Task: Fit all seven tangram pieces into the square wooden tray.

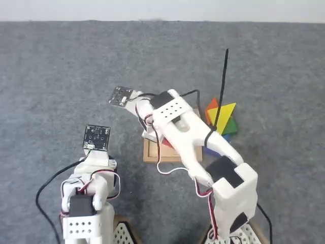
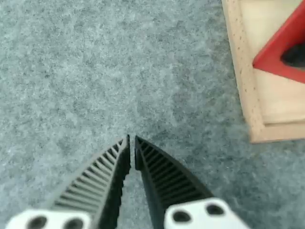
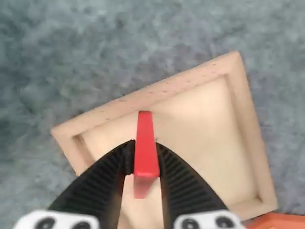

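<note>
The right hand (image 3: pixel 144 145) grips the red piece (image 3: pixel 144 126) on edge directly over the tray (image 3: pixel 181 78), its length pointing at one rim, while the left hand (image 2: pixel 132 140), clenched empty, hovers nearby.

Grey felt-like mat (image 1: pixel 61 71) covers the table, with a mottled, fuzzy texture. A pale flat strip (image 1: pixel 162 10) runs along the mat's far edge in the high view; wall or bare tabletop, cannot tell. The border between them is straight and slightly ragged. Light is even and soft, with faint diffuse shadows on the mat. Same grey fuzzy surface in both wrist views, lighter and darker patches mixed.
</note>
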